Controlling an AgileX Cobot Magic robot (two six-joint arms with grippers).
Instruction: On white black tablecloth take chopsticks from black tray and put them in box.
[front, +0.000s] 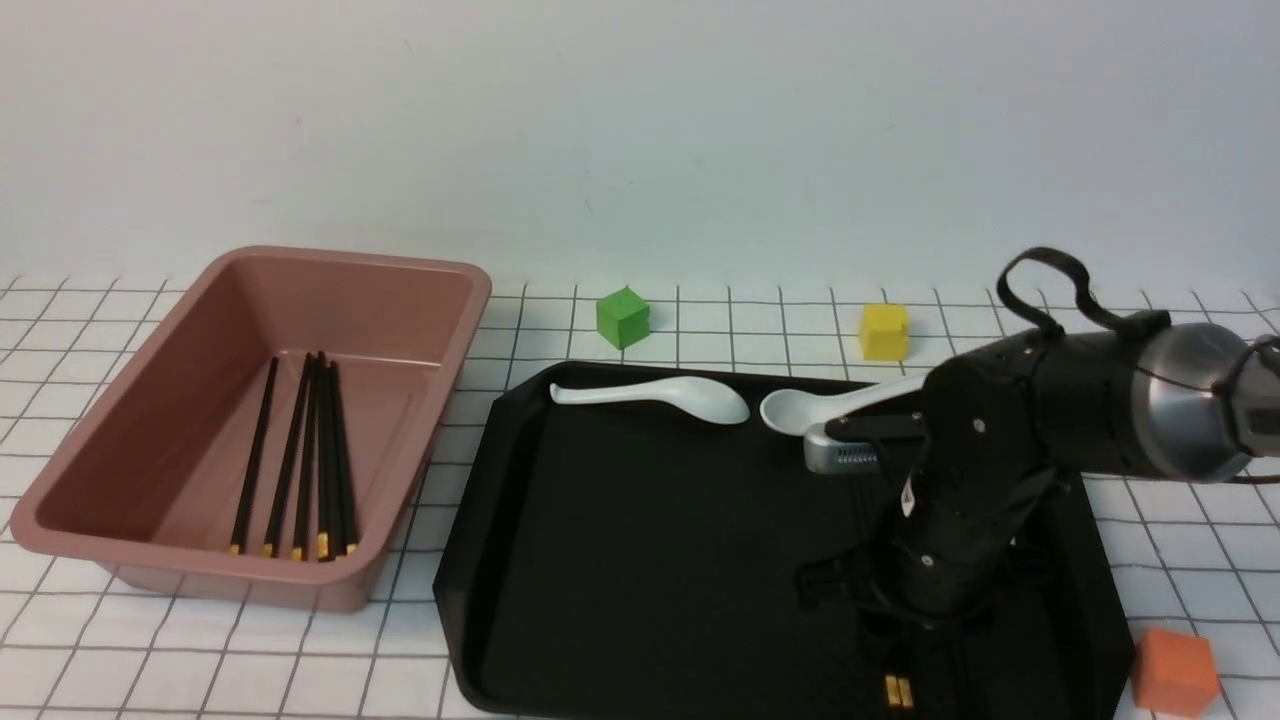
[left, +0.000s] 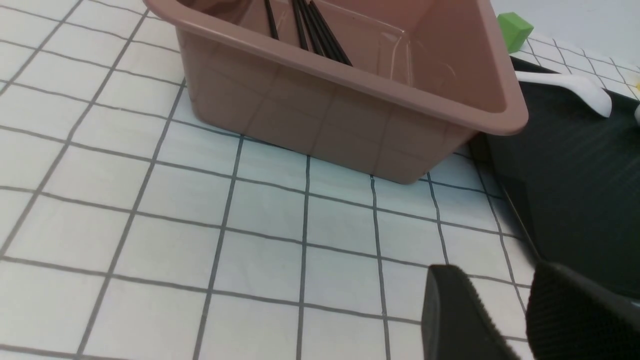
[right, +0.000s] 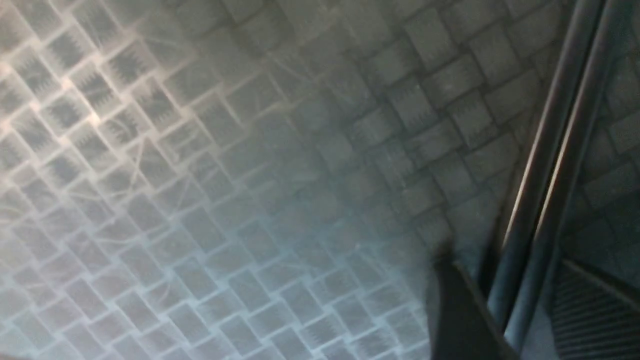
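The black tray lies on the gridded tablecloth. My right gripper is down on the tray's front right, mostly hidden under its wrist. In the right wrist view it is open, with two black chopsticks lying side by side on the tray between its fingers. Their gold-banded ends show at the tray's front. The pinkish-brown box at the left holds several chopsticks. My left gripper is open and empty over the cloth, in front of the box and the tray.
Two white spoons lie along the tray's far edge. A green cube and a yellow cube stand behind the tray. An orange cube sits by its front right corner.
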